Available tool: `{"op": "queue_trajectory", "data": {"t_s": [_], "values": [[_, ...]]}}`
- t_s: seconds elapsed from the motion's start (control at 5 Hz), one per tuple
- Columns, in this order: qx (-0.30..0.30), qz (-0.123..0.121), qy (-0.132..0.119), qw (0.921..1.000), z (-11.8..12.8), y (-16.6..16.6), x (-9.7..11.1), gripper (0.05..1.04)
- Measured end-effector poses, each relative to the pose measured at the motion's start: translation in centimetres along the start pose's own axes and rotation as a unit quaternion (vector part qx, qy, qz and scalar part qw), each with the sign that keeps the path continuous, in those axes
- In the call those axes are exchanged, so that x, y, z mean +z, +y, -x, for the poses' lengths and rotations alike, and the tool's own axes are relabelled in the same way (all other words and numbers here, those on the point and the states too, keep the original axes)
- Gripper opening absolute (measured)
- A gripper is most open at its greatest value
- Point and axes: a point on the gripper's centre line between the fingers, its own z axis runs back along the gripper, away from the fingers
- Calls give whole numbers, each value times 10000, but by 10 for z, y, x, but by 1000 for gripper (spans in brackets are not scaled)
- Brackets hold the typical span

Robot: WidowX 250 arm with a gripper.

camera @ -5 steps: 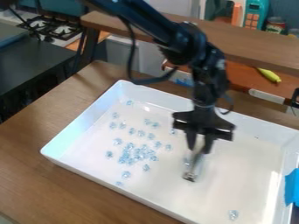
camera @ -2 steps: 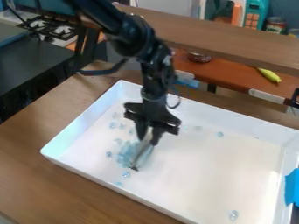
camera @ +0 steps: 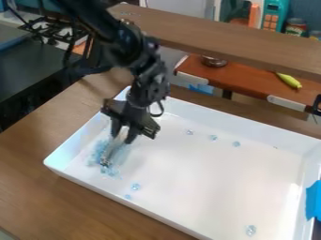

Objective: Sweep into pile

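At the left end of the white tray (camera: 219, 198), my gripper (camera: 121, 137) hangs low, shut on a thin pale sweeping tool (camera: 113, 148) whose lower end touches the tray floor. Blurred light-blue pieces (camera: 96, 152) crowd around the tool, mostly on its left, with more pieces (camera: 111, 172) by its lower tip. One piece (camera: 135, 186) and another (camera: 128, 197) lie nearer the front wall. Three pieces (camera: 213, 138) are spread out towards the back wall, and a single piece (camera: 251, 230) is at the front right.
The tray's raised walls enclose the pieces on a brown wooden table (camera: 37, 187). Blue tape (camera: 314, 200) is on the right wall. Behind stand a wooden shelf (camera: 251, 46), an orange-brown surface (camera: 241, 80) with a yellow-green toy (camera: 289, 80), and a dark counter (camera: 37, 65) at left.
My gripper has moved left across the tray with the tool. The clustered pieces have shifted left with it, while the front-right piece stayed put. Several pieces now lie along the back.
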Motion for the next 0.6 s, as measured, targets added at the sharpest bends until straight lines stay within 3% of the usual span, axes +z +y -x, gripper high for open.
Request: {"op": "queue_trajectory", "data": {"t_s": [0.2,0.4,0.6], "values": [[-88,-429,-326,9985,2,1,0,327],[149,-175,-517,9984,8,-11,23,326],[432,287,-623,9967,-4,-40,59,326]]}}
